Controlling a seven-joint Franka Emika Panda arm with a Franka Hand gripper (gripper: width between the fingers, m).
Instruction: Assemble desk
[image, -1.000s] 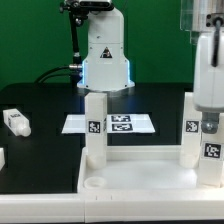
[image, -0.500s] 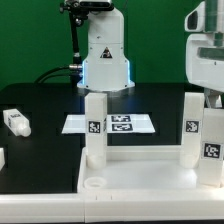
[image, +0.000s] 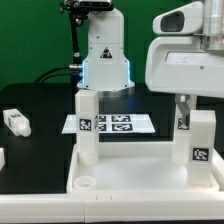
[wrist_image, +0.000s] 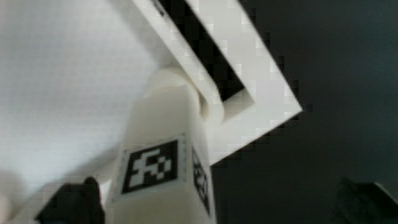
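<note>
**End effector spread wide around an upright desk leg**

In the wrist view the end effector (wrist_image: 217, 206) is spread wide. Its dark fingertips (wrist_image: 71, 200) sit to either side of an upright leg (wrist_image: 160, 150) and are not clamped on it. That tagged leg stands on the white desk top (wrist_image: 71, 70) near its rim, with the black table (wrist_image: 338, 60) beyond.

In the exterior view the arm's white body (image: 185, 55) hangs over the exterior view's right end of the desk top (image: 130, 175), which lies at the front of the table (image: 40, 100). Three legs stand upright on it: the left leg (image: 88, 125), the front right leg (image: 202, 140) and the rear right leg (image: 183, 122) just behind that one. A round corner hole (image: 86, 183) shows beside the left leg. A loose leg (image: 15, 121) lies on the table at the exterior view's left, well apart. The marker board (image: 115, 124) lies behind the desk top, in front of the robot base (image: 105, 55).
</note>
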